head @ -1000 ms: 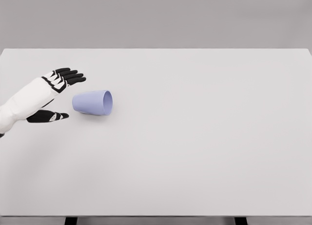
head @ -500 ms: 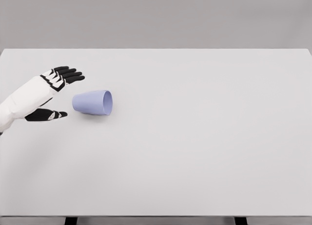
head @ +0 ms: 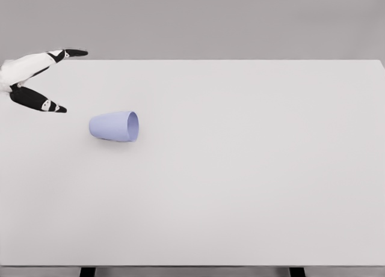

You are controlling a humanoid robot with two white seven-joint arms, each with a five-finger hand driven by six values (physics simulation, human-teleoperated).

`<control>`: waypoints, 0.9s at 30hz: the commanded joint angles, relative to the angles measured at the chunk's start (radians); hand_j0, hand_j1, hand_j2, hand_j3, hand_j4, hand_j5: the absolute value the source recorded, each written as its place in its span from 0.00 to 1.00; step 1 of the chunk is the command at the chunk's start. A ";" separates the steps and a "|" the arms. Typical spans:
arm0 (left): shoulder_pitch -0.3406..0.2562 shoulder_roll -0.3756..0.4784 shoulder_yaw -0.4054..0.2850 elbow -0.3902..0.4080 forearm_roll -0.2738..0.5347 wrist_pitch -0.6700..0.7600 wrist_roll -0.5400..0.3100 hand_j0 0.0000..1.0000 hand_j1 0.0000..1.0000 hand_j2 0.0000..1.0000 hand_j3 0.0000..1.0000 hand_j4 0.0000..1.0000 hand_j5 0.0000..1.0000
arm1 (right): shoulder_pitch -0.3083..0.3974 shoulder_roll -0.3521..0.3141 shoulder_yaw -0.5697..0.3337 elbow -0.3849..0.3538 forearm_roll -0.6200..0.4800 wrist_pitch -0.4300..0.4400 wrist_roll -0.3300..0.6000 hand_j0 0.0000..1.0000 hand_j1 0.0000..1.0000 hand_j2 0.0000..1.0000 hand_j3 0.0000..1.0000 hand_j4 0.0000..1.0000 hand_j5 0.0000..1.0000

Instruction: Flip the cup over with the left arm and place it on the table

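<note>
A light blue cup (head: 115, 126) lies on its side on the white table (head: 240, 169), left of the middle, with its mouth facing right. My left hand (head: 66, 80) is up at the far left edge, raised and well apart from the cup, up and to its left. Its fingers (head: 71, 52) and thumb (head: 43, 103) are spread wide and hold nothing. The right arm does not show.
The table's far edge runs just behind the left hand. Two dark table legs (head: 87, 271) show at the bottom edge.
My left hand has pulled away from beside the cup, going up and to the left, and has turned. The cup has not moved.
</note>
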 commanded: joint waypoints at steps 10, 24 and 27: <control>-0.055 -0.039 -0.211 -0.026 -0.026 0.297 -0.011 1.00 1.00 1.00 1.00 1.00 1.00 | 0.000 0.000 0.000 0.000 0.001 0.001 0.000 1.00 1.00 1.00 1.00 1.00 1.00; -0.054 -0.129 -0.277 -0.036 -0.166 0.352 -0.011 1.00 1.00 1.00 1.00 1.00 1.00 | 0.000 0.000 0.000 0.000 0.001 0.001 0.002 1.00 1.00 1.00 1.00 1.00 1.00; -0.052 -0.136 -0.281 -0.035 -0.210 0.359 -0.011 1.00 1.00 1.00 1.00 1.00 1.00 | 0.000 0.000 0.000 0.000 -0.001 0.001 0.000 1.00 1.00 1.00 1.00 1.00 1.00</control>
